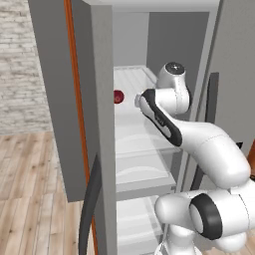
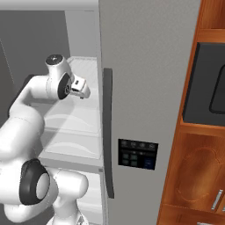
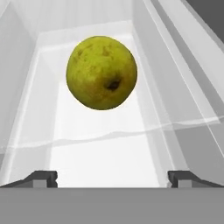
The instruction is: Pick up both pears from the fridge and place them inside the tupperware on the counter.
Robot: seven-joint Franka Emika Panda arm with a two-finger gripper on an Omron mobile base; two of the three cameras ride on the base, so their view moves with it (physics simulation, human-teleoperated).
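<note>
Lying on the fridge shelf [image 3: 100,153], a pear [image 3: 101,72] sits ahead of the spread-apart fingers [image 3: 41,178].

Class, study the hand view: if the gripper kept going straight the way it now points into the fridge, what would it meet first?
Most likely the pear, which lies straight ahead on the white fridge shelf. The gripper has its fingers spread wide, with nothing between them and the fruit. How far off the pear is cannot be judged.

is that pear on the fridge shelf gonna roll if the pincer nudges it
Probably. The pear looks nearly round, so a push on the smooth white shelf could roll it. Its skin seems firm and matte, likely not slippery. The open pincer should close evenly from both sides.
</note>
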